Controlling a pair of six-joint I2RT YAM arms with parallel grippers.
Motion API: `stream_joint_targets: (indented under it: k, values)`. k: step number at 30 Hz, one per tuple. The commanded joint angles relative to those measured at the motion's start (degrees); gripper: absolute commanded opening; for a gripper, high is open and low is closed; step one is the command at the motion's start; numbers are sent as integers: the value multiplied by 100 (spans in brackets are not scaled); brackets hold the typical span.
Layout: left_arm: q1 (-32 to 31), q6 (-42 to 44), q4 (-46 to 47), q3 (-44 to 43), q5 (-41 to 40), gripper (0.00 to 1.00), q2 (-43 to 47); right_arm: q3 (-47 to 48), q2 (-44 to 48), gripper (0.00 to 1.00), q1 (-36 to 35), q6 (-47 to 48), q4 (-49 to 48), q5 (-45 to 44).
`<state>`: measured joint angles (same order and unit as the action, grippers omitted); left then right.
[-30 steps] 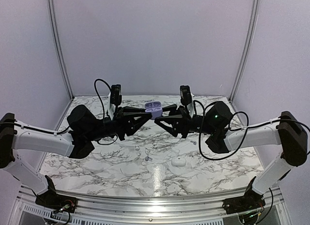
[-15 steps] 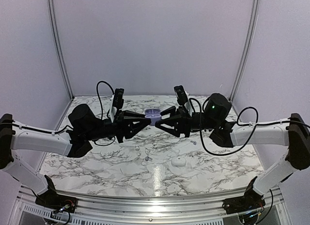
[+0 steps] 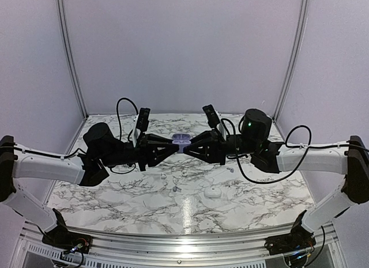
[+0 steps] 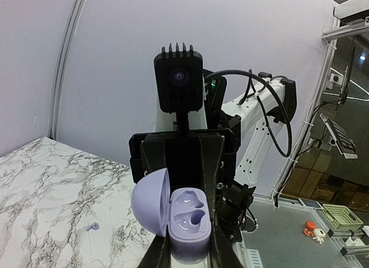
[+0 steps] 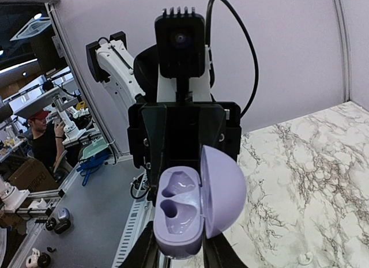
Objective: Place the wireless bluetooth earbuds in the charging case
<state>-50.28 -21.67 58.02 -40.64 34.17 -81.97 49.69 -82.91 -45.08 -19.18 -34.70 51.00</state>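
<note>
Two end effectors: left end effector [image 3: 174, 143] and right end effector [image 3: 189, 143] both clamped on the open lilac plastic charging case [image 3: 182, 139], aloft over the front middle of the white marbled bench [image 3: 115, 204].
Earbuds: tiny lilac-grey and whitish pebble-like earbuds [image 3: 173, 188] lie mid-bench; sockets empty.
Handover advice: hold the case level with one, release the other slowly.
</note>
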Motion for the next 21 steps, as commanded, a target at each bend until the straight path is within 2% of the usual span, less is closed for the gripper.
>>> stream_joint_targets:
  k: [1,6,10,13,21]
  values:
    - [53,24,-2,-39,160,7,168,242,73,22,34,85,108,78]
    - [79,1,-1,-25,169,12,164,184,49,7,40,-84,-168,176]
    - [88,-40,-1,-29,124,33,167,139,39,3,37,-176,-372,152]
    - [89,-56,-2,-36,94,42,168,93,31,2,39,-267,-567,120]
    - [29,-101,38,-204,54,42,44,47,-149,0,-4,-547,-1073,111]
